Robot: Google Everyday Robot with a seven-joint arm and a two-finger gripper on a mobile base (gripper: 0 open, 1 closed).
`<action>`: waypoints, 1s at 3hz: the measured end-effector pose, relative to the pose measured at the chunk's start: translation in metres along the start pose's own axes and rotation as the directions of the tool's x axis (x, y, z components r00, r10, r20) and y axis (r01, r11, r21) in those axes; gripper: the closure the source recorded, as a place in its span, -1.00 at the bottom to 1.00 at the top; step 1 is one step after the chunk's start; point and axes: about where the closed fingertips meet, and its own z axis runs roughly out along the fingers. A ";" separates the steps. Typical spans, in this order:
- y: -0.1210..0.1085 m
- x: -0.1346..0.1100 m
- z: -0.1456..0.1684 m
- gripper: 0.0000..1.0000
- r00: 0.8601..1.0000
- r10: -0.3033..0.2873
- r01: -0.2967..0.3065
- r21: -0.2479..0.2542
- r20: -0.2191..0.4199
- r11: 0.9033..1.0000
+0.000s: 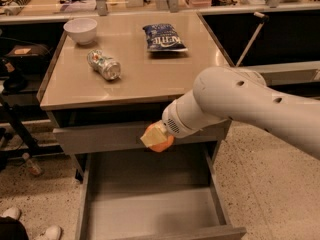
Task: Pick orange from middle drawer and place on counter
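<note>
Gripper: your robot's two-finger gripper (155,136), at the tip of the thick white arm (240,104), hangs just below the front edge of the counter, its pale fingers clamped on the fruit.
Orange: the small round orange (164,144) rides in that grip, level with the scratched grey drawer front (100,136) under the counter and, by the look of it, clear of the drawer floor.
Drawer: the wide grey metal middle drawer (150,204) stands pulled out below the counter's front, and its flat floor shows nothing else on it.
Counter: the smooth tan cabinet top (145,81) carries a white bowl (80,30) at its far left corner, a crushed silver can (104,65) nearer the middle and a blue chip bag (164,37) at the far side.
Done: you can count the pick as made.
Left: the fruit has to rise above the counter's edge, travel over the bare near part of the top and be set down and let go there.
</note>
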 end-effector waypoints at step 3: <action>-0.035 -0.111 -0.077 1.00 0.991 -0.134 0.131 0.205 -0.001 0.970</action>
